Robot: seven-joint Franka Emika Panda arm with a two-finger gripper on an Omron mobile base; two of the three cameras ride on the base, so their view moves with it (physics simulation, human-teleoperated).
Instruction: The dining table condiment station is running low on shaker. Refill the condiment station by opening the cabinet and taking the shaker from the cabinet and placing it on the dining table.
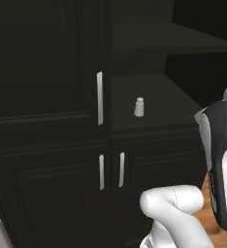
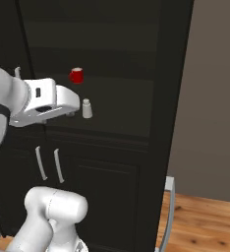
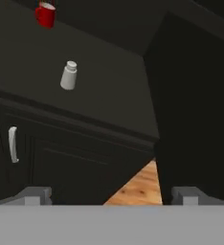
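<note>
The small pale shaker stands upright on the open shelf of the tall black cabinet. The cabinet's upper left door is closed, with its silver handle beside the opening. Its upper right door is swung open. My gripper hovers in front of the shelf, just left of the shaker in the right base view and short of it. It is open, with the fingertips wide apart and nothing between them. The dining table is out of view.
A red cup sits farther back on the same shelf, behind the shaker. Below are two closed lower doors with silver handles. Wooden floor and a grey wall lie to the right.
</note>
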